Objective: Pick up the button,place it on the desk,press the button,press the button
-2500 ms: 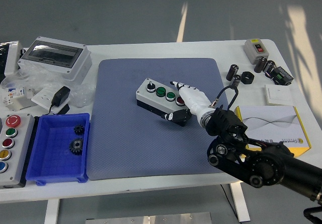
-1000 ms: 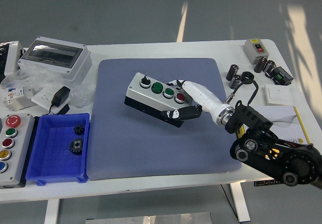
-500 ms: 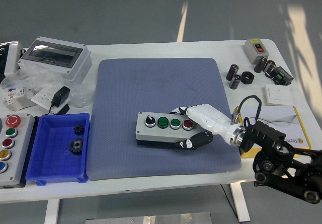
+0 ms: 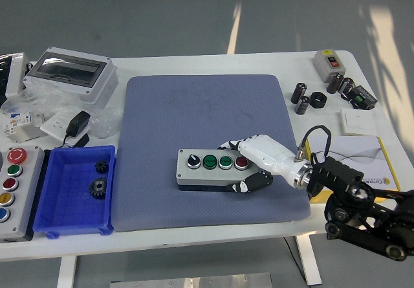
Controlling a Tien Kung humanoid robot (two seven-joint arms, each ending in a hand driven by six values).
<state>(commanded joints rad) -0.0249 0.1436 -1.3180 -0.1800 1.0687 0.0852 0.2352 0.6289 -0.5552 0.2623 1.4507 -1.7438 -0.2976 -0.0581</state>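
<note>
The right arm enters from the lower right corner, its black joints partly cut off by the frame edge. At the near left, a control panel with red, green, yellow and blue buttons is cut off by the left edge. Just right of it sits a blue bin holding 2 dark gears.

On the near part of the blue-grey mat lies the button box, a grey box with 4 controls in a row on its top face: a black knob at the left, 2 green buttons, then a red one at the right. Its long axis runs left to right, nearly parallel to the table's near edge, with the button face pointing up. The right hand grips the box's right end: the white palm lies over the far right corner and dark fingertips curl against the near side. That end of the box is hidden under the hand, so whether the box rests fully flat cannot be told.

To the right, a yellow and white booklet is partly covered by the arm. Farther off at the right lie black cylinders and a small grey switch box. At the far left stands a grey enclosure with a clear lid, beside a black adapter and crumpled plastic, hard to make out.
</note>
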